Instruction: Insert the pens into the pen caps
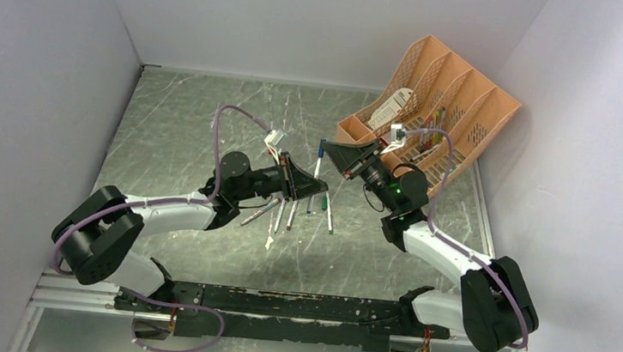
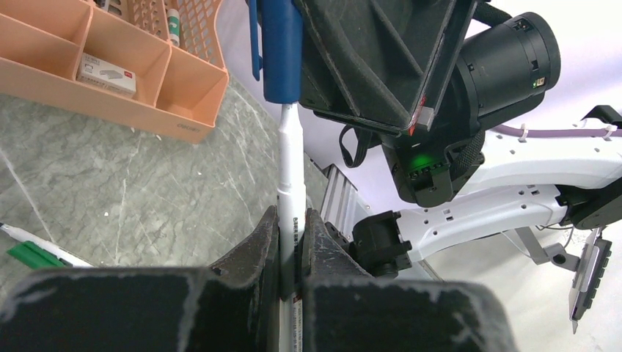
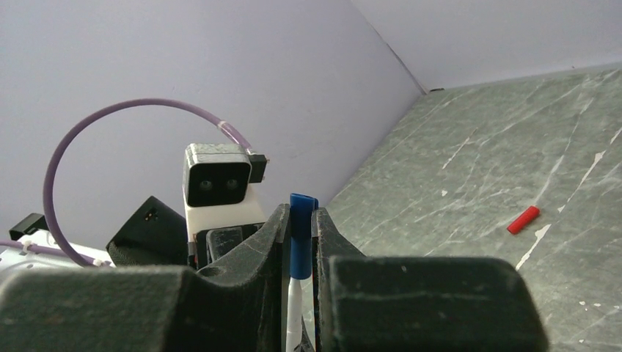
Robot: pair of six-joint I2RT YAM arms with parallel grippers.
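A white pen point(image 2: 291, 183) stands between my two grippers, its upper end inside the mouth of a blue pen cap point(image 2: 281, 51). My left gripper point(image 2: 291, 220) is shut on the pen's barrel. My right gripper point(image 3: 301, 216) is shut on the blue cap point(image 3: 301, 235), and the white pen point(image 3: 295, 308) runs down from it. From the top camera the left gripper point(image 1: 310, 190) and right gripper point(image 1: 325, 148) meet at mid-table, joined by the pen point(image 1: 317, 170). Several more pens point(image 1: 290, 214) lie on the table below them. A red cap point(image 3: 524, 219) lies loose on the table.
An orange organiser point(image 1: 444, 103) with several compartments stands at the back right, close behind the right arm; it also shows in the left wrist view point(image 2: 110, 81). A pen with a loose green cap point(image 2: 33, 253) beside it lies at mid-table. Walls close in three sides.
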